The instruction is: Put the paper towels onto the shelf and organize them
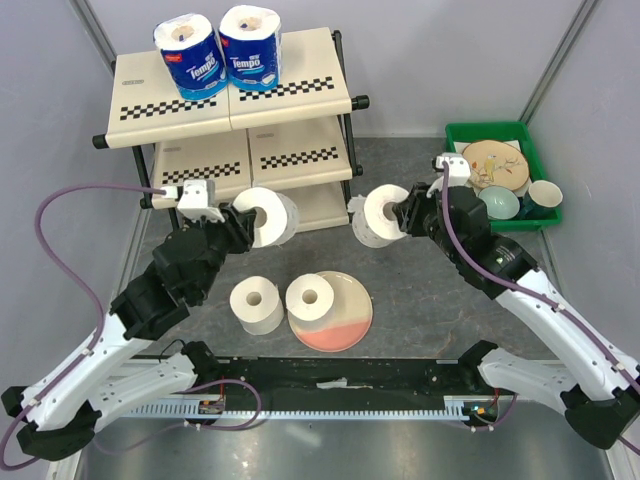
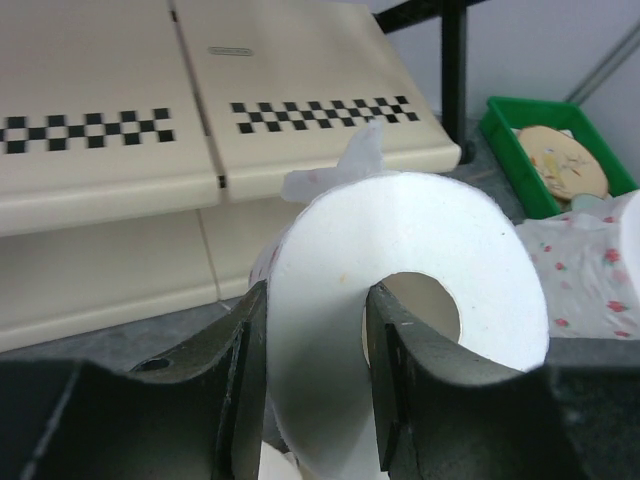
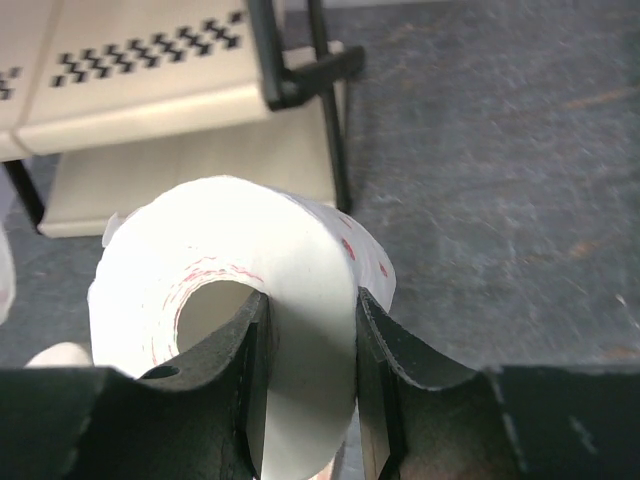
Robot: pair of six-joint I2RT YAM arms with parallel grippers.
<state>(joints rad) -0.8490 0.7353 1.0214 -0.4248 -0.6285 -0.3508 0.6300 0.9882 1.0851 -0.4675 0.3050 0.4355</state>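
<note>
**Both arms gripping rolls, shelf lying dead ahead of the left one**

The left gripper (image 2: 315,385) is clamping the wall of an unwrapped roll (image 2: 420,255). One finger is sitting inside the hollow core and the other outside, so the core axis is running roughly along the fingers. In the top view the three-tier shelf (image 1: 300,62) is lying at about 12 o'clock from this roll, with its lower tiers just beyond it. That makes the left arm the nearer one.

The right gripper (image 3: 308,375) is pinching a second unwrapped roll (image 3: 250,250) the same way. For it the shelf is lying at about 10 o'clock, past the black frame post (image 3: 331,140).

A pair of Tempo-wrapped rolls (image 1: 250,50) is standing side by side on the top tier. At about 6 o'clock from the shelf, one loose roll (image 1: 257,303) is standing on the table and another (image 1: 312,298) is resting on the pink-and-cream plate (image 1: 348,325).

The coming move probably calls for the left arm to push straight forward, while the right arm needs to swing leftward first.
</note>
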